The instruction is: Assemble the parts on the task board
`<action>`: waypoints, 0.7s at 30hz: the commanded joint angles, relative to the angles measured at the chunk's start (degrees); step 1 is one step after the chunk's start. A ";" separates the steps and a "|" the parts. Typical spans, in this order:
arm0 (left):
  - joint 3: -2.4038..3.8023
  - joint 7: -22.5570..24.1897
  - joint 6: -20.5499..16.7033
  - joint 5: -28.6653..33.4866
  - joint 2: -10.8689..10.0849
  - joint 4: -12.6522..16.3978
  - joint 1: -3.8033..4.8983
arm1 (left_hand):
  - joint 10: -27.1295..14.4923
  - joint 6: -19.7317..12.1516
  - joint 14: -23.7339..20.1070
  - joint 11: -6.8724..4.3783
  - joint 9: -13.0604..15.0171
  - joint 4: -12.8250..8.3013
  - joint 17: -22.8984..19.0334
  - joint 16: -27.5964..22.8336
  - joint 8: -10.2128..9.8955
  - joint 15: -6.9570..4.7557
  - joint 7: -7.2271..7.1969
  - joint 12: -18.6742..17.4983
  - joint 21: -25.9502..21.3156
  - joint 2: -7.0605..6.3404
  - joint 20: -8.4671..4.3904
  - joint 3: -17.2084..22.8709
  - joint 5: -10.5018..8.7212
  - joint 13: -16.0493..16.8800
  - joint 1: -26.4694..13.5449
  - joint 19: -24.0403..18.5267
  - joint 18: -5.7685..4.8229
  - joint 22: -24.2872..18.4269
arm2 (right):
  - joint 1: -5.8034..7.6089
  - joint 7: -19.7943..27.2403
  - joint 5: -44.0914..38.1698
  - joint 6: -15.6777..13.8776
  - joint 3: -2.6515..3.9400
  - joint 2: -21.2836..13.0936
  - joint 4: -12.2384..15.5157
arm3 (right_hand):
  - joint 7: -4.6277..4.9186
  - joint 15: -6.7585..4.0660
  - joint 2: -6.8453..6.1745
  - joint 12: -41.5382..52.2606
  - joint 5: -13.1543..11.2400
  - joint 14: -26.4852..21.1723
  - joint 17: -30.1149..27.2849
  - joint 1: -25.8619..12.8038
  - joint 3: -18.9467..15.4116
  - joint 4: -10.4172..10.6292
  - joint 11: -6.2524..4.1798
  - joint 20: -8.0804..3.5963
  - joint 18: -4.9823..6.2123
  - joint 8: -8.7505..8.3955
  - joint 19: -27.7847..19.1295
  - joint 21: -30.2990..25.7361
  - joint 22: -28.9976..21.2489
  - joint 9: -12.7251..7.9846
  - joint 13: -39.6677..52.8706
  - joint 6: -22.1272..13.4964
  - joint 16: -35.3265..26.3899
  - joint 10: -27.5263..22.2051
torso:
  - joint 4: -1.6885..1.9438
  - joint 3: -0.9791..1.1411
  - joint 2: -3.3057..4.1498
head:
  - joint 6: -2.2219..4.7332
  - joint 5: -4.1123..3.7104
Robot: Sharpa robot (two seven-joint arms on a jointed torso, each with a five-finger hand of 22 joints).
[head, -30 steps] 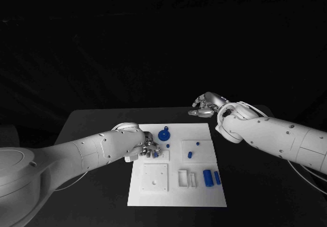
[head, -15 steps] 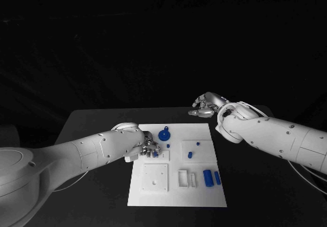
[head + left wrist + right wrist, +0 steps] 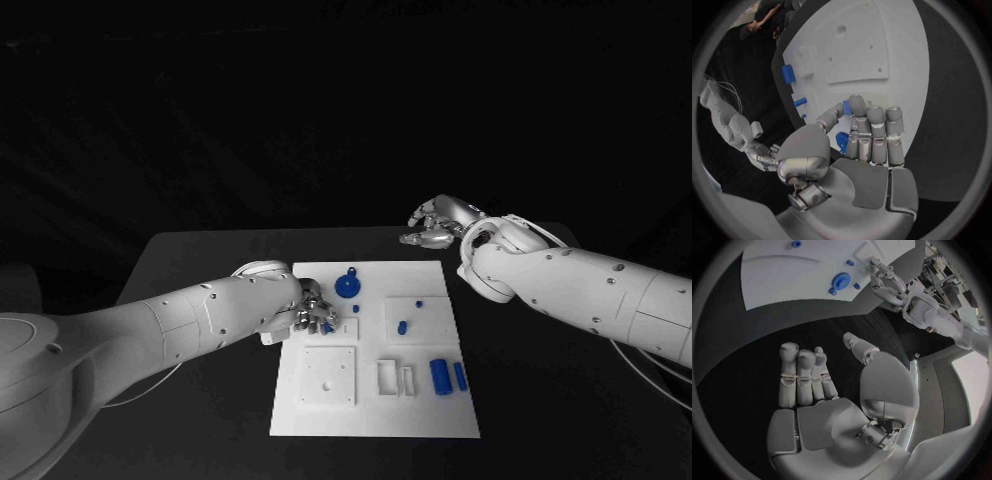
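Task board (image 3: 433,420) lies flat on the black table (image 3: 202,260), its long sides running away from the robot. Toward the board's near right corner, two blue cylinders (image 3: 449,377) lie side by side, with a white bracket (image 3: 392,376) just to their left and a raised square plate (image 3: 329,375) nearer the left edge. Midway up the board, a small blue peg (image 3: 402,326) and a smaller blue stud (image 3: 418,301) sit on a raised white block toward the right edge. Near the far edge, a round blue disc part (image 3: 348,286) sits on the board.

Left hand (image 3: 312,316) is at the board's left edge, about halfway along it, fingers curled downward over the board. In the left wrist view the fingers (image 3: 877,131) lie together beside the thumb, with a small blue part (image 3: 842,140) between them; whether they actually grip it cannot be told.

Right hand (image 3: 437,226) is beyond the board's far right corner, above the table and well apart from the parts. Its fingers (image 3: 798,372) are loosely extended and hold nothing.
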 commanded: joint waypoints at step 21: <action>0.25 -2.15 5.43 -0.82 -0.16 1.13 0.58 | -1.06 -1.57 -0.54 -0.44 12.36 -1.41 -0.21 1.17 4.60 -0.56 -0.49 1.62 0.22 6.13 -6.27 0.33 0.27 0.30 2.31 -0.61 -0.81 1.10 | -0.02 0.28 -0.19 0.87 0.02 0.06 0.04 | 0.26 -0.35 0.31 0.24 0.22 -0.20 -0.08 -0.03 -0.16 0.24 0.13 -0.25 3.98 0.19 -0.09 -0.31 0.95 -0.08 -0.15 0.03 0.15 -0.47 | 0.01 -0.02 0.01 | -0.08 0.00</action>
